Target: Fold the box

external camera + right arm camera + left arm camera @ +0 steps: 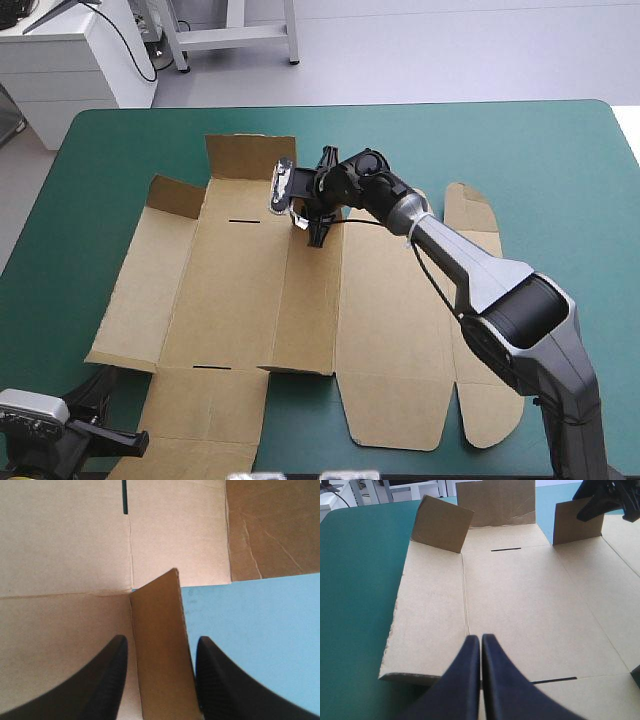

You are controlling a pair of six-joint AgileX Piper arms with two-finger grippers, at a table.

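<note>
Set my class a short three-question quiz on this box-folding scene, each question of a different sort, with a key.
1. True or false: the left gripper is open.
2. What stands between the fingers of the right gripper? A) a raised flap of the box B) a cup C) nothing
3. Fill the gap: the box lies on a ___ cover.
Key: 1 false; 2 A; 3 teal-green.

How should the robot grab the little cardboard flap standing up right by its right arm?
Pinch the flap near its free upper edge, coming from above, one finger on each flat face. It stands upright off the box as a thin sheet, so only its faces give a hold. The right gripper has its open fingers astride it.
</note>
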